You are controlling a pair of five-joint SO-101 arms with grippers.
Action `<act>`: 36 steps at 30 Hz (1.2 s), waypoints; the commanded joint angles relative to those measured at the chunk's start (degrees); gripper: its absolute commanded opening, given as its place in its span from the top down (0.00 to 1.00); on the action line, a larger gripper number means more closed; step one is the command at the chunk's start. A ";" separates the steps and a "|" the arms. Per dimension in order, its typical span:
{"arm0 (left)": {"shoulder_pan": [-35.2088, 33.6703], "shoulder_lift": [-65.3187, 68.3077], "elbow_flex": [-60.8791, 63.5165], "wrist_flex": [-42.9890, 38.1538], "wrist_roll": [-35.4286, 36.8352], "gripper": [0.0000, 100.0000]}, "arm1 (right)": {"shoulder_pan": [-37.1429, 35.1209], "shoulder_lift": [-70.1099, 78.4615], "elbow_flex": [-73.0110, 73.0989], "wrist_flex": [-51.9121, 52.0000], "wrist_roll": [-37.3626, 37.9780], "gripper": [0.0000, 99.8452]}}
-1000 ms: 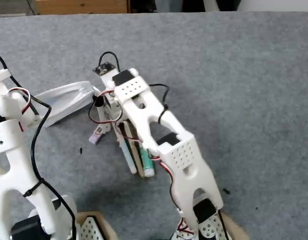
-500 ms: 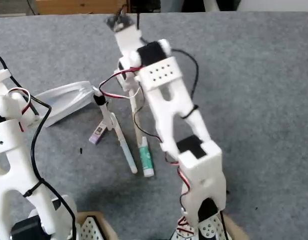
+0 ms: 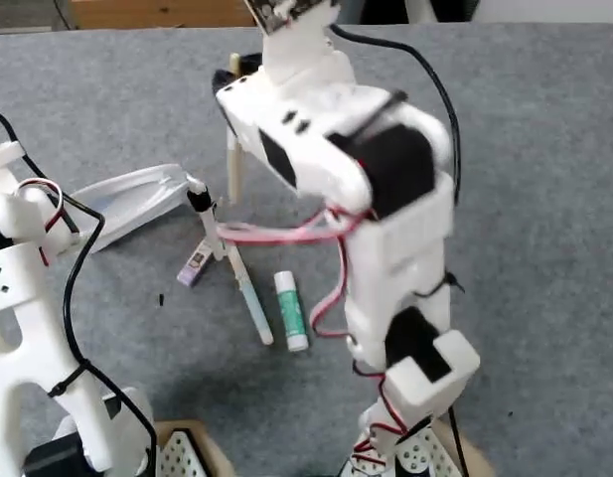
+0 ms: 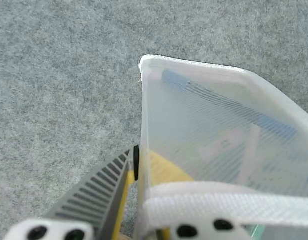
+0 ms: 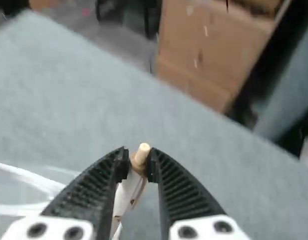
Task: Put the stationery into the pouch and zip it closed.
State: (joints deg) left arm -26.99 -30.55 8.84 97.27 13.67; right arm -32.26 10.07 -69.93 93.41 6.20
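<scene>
Left hand [image 4: 139,172] clamped on pouch [image 3: 137,199] edge, probably to steady mouth; pouch lies on counter [image 3: 515,149]. Right hand [image 5: 137,159] pinched on wooden pencil [image 3: 232,169], held high above counter near pouch, probably for insertion. Pen [image 3: 250,296] and glue stick [image 3: 291,310] lie loose, not yet packed.

High view: middle of pale wooden stick [image 3: 233,174] hidden behind right arm [image 3: 366,179]. Translucent white mesh pouch [image 3: 137,199]: end nearest left arm [image 3: 28,288] goes behind it. Small purple-and-white item [image 3: 194,266] too small to ID.

Left wrist view: pouch cut off by frame edge. Long blue thing [image 4: 193,90] & pale shapes inside blurred thru mesh. Yellow patch [image 4: 161,172] unclear.

Right wrist view: stick's lower part hidden btwn fingers of right gripper [image 5: 136,152]. Bkgd beyond grey felt-covered worktop [image 5: 54,75] blurred.
</scene>
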 commanded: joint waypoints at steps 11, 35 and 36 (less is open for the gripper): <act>-0.48 -0.18 0.22 -0.62 -0.53 0.97 | -15.38 -2.86 -22.11 -4.04 0.62 0.99; -0.48 0.18 -0.22 -0.53 -0.53 0.97 | -15.74 16.57 -25.89 -4.31 0.79 0.99; -0.48 0.18 -0.22 -0.53 -0.53 0.97 | -15.74 17.10 -25.89 -3.87 1.58 0.99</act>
State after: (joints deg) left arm -26.99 -30.55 8.84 97.27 13.67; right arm -47.74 26.68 -94.29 88.92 6.20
